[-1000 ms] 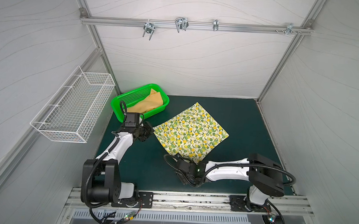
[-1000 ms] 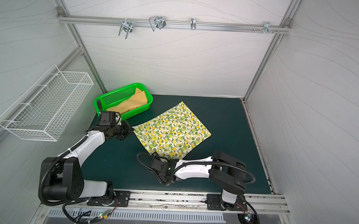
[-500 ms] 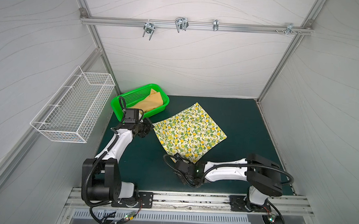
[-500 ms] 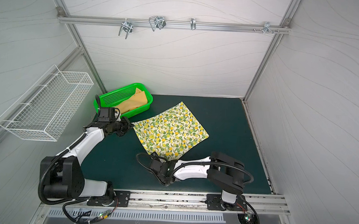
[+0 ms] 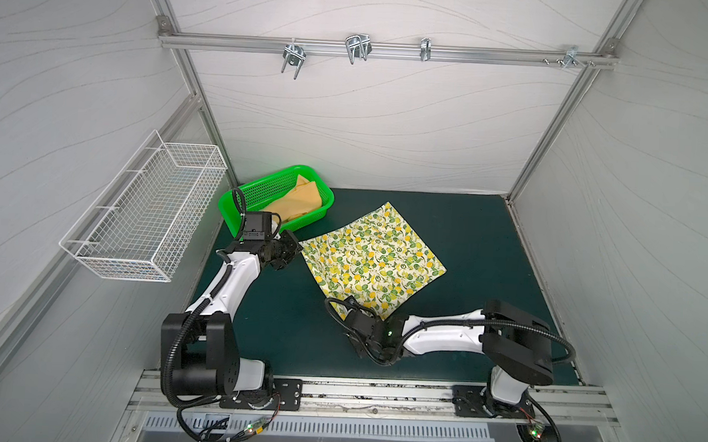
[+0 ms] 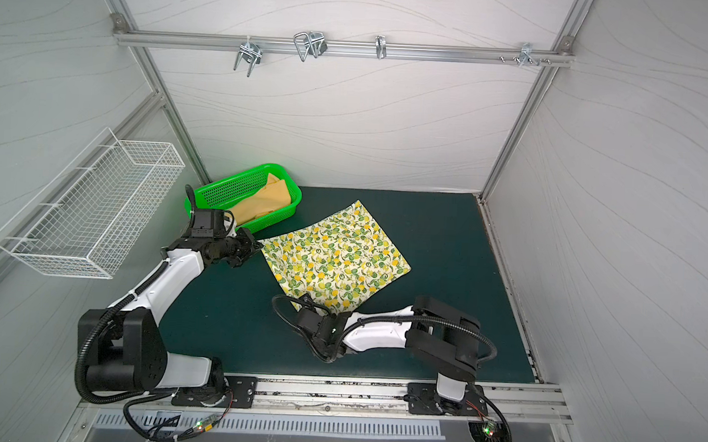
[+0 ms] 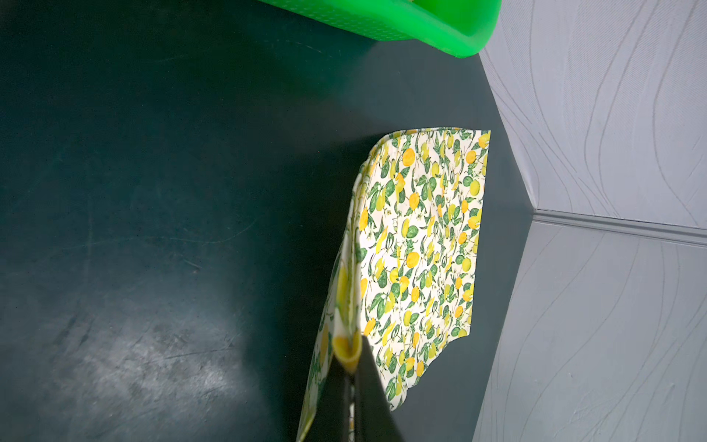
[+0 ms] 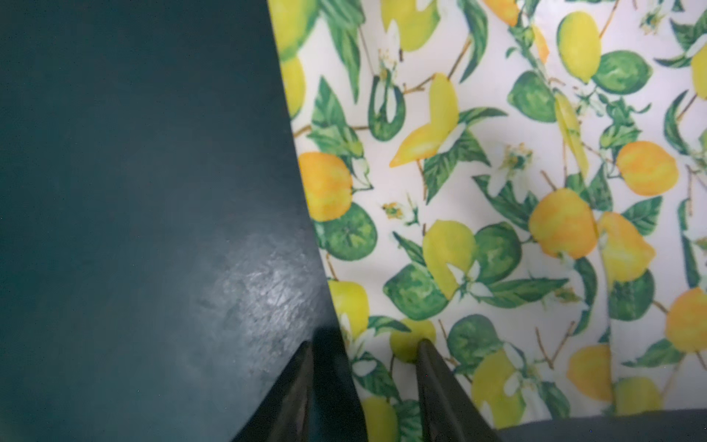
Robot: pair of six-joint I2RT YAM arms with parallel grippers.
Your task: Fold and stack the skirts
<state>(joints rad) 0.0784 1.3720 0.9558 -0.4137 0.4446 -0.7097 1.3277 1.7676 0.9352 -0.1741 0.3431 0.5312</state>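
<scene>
**Left gripper (image 7: 350, 367) clamped on lemon-print skirt (image 5: 373, 256) corner; right gripper (image 8: 363, 344) not closed**

One corner of the lemon-print skirt is pinched between the shut jaws of the left gripper, and the cloth edge is raised off the mat (image 8: 153, 191) next to the pinch. The right gripper's jaws are apart and straddle the skirt's edge at the neighbouring corner, one finger over the mat and one on the print. Nothing is grasped there yet. The skirt is spread flat ahead of both sets of fingertips, and the edge joining the two corners runs from hand to hand. The fold is judged to go away from both hands, toward the far edge. The mustard skirt (image 5: 299, 204) is seen in the green basket (image 5: 271, 188), just beside the left gripper and well apart from the right, so the left arm is nearer to it.
</scene>
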